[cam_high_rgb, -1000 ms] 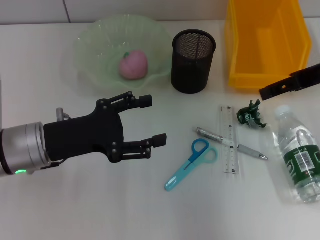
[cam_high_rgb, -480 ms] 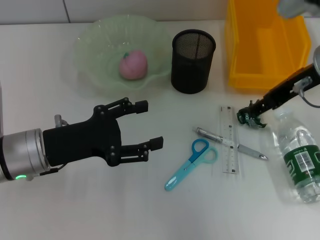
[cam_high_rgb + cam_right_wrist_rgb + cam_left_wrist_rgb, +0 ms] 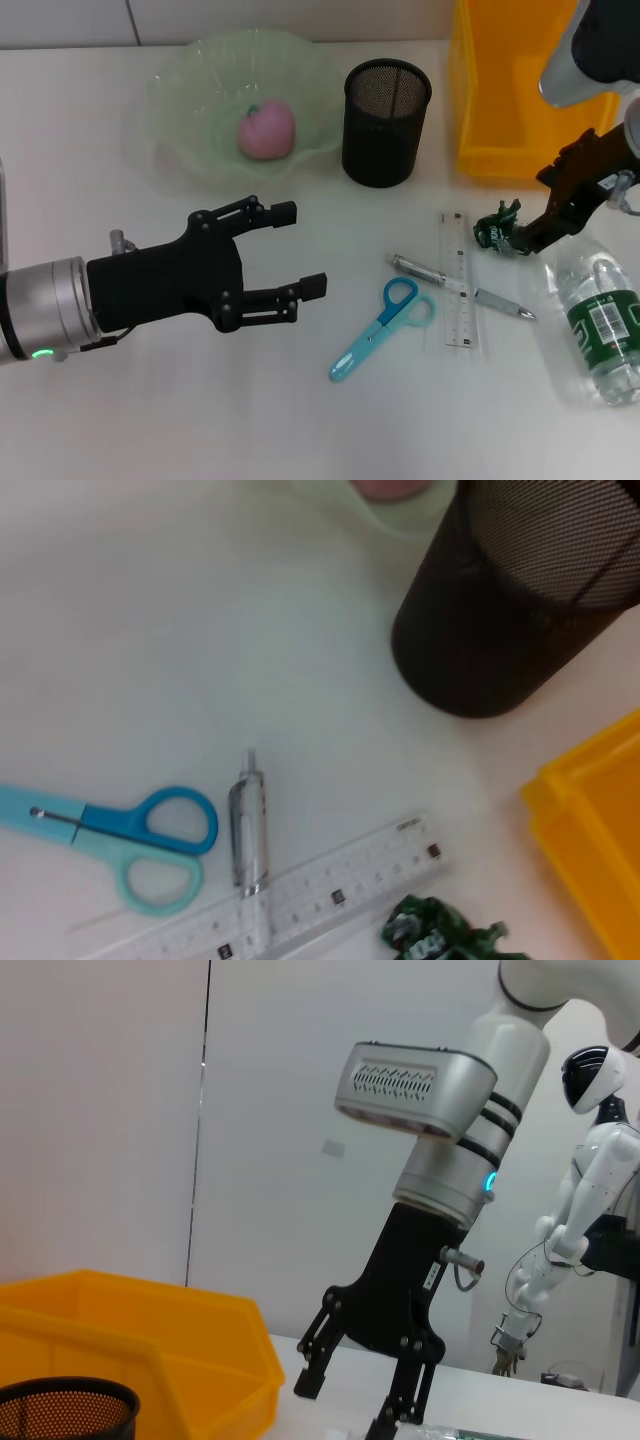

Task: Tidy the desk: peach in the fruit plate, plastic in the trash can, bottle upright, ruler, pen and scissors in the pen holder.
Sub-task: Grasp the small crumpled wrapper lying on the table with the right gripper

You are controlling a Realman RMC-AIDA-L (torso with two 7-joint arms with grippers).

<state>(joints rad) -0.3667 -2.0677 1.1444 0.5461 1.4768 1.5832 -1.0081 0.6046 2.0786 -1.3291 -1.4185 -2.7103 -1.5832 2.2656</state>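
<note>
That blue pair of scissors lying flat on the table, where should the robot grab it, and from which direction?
Probably from straight above, fingers closing across the narrow light-blue blade sheath of the blue scissors. They lie flat and slanted, so only the top is reachable. The sheath end points away from the clear plastic ruler and silver pen, leaving room there for the open left gripper.

White desk, black mesh pen holder standing on it, green fruit plate left of holder, yellow bin right of it, scissors, clear ruler, pen, crumpled green plastic and lying bottle nearer the robot than the holder
</note>
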